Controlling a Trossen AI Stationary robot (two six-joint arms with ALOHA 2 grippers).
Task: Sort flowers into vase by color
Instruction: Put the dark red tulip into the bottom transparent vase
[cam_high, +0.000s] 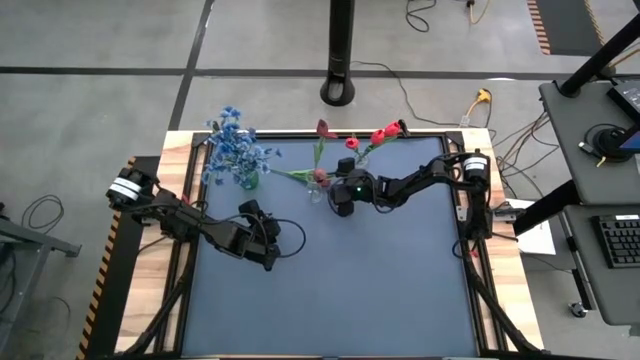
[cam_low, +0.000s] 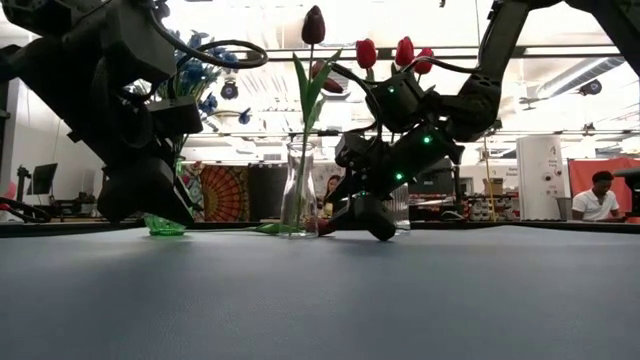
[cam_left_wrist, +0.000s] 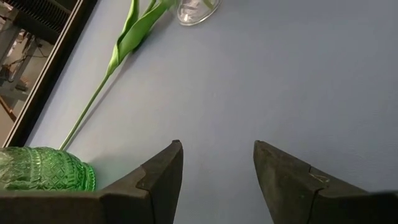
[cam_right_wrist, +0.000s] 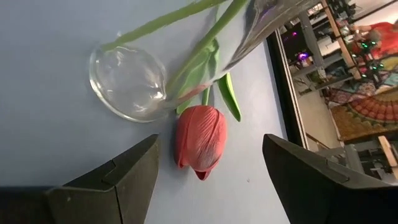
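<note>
I've got the right gripper (cam_right_wrist: 208, 174) down at the mat with its fingers spread wide and nothing between them yet; the red tulip bud (cam_right_wrist: 200, 142) lies flat just ahead of the gap, its stem running back beside the base of the clear glass vase (cam_right_wrist: 127, 84). That closeness is my worry: the vase sits just beyond one fingertip, so if I drive in off-centre I could clip the glass and tip it, spilling the tulips (cam_high: 385, 133) already standing in it. Closing on the soft bud rather than the stem could also crush it or let it slip. My left gripper (cam_left_wrist: 217, 168) waits with fingers parted and empty, the green vase (cam_left_wrist: 43, 168) just outside one finger, holding the blue flowers (cam_high: 232, 145); a careless swing there would knock that one too
</note>
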